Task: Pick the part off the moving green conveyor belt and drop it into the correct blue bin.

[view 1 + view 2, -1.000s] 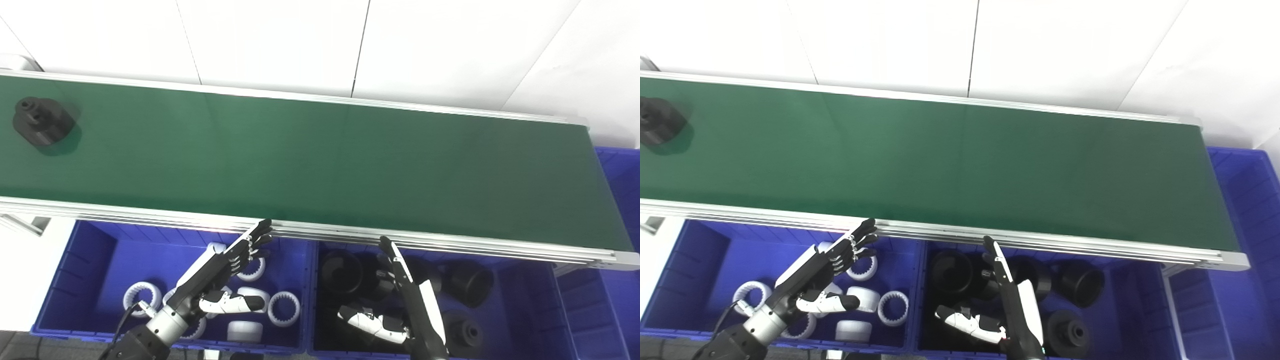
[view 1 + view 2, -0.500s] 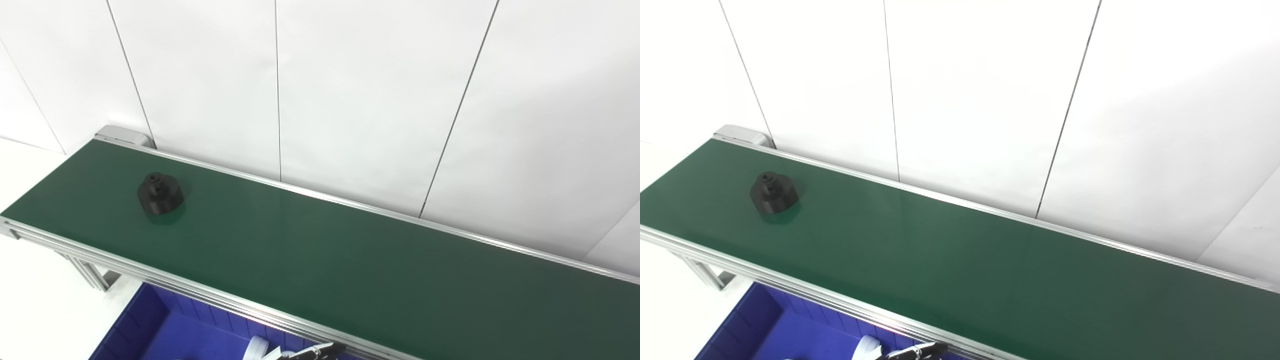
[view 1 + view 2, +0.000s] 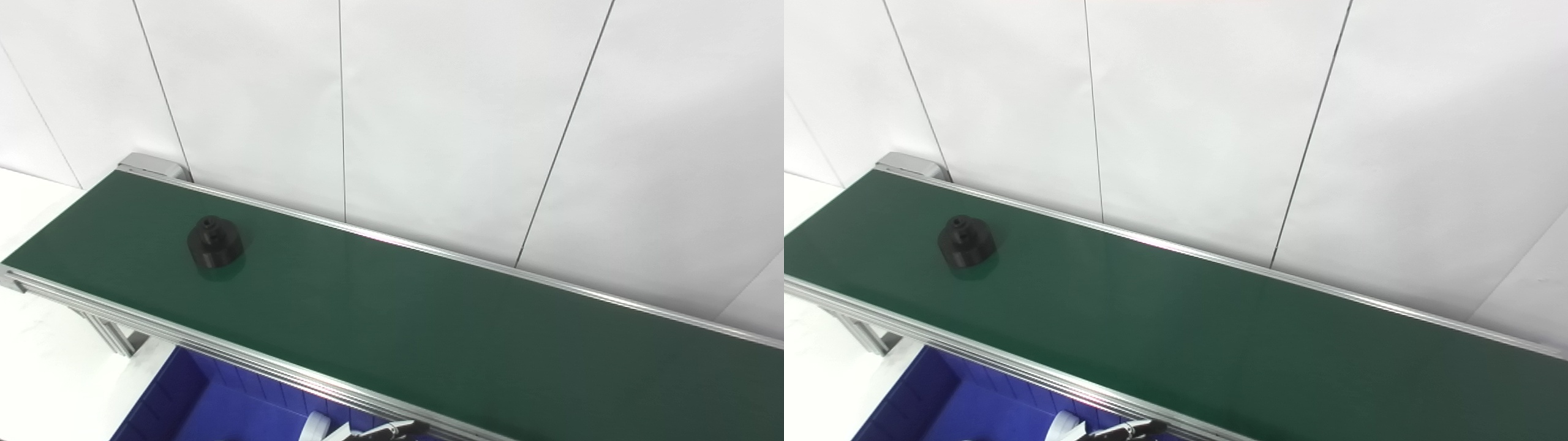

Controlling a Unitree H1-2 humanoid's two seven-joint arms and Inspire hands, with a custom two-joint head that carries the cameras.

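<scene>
A black round part [image 3: 214, 242] with a small hub on top rides on the green conveyor belt [image 3: 429, 318] near its left end; it also shows in the right eye view [image 3: 966, 242]. Only the dark fingertips of my left hand [image 3: 392, 430] show at the bottom edge, below the belt's near rail and far from the part. I cannot see whether that hand is open. My right hand is out of view. A corner of a blue bin [image 3: 202, 410] shows below the belt, with a white ring part [image 3: 315, 425] in it.
A white panelled wall [image 3: 429, 122] stands right behind the belt. The belt's aluminium near rail [image 3: 184, 334] runs diagonally down to the right. A metal leg [image 3: 110, 334] supports the belt's left end over a white floor.
The black part has moved right along the belt. The camera tilted up and left since one second ago, so my right hand and most of the bins dropped out of view.
</scene>
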